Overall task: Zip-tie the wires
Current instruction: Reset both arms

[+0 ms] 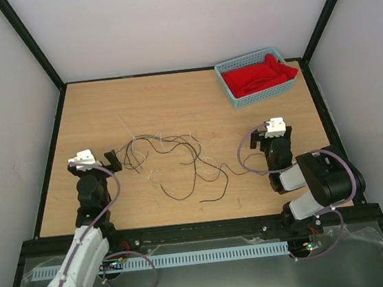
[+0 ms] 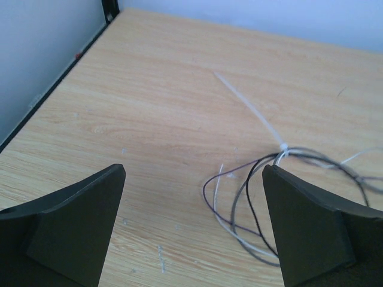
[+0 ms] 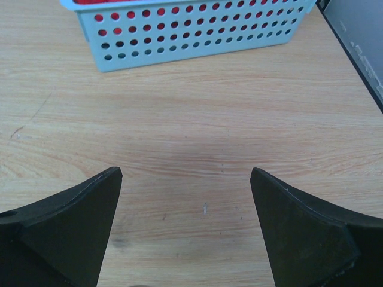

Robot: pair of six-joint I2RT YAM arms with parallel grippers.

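Thin, curly black-brown wires (image 1: 193,160) sprawl across the middle of the pale wooden bench (image 1: 173,104). Towards its left edge a whitish plastic zip tie (image 2: 251,110) seems looped round them. The left gripper (image 2: 194,170) and right gripper (image 3: 185,173) both gape wide, holding nothing. A blue perforated plastic basket (image 1: 225,83) of red cloth (image 1: 260,75) sits at the far right corner.
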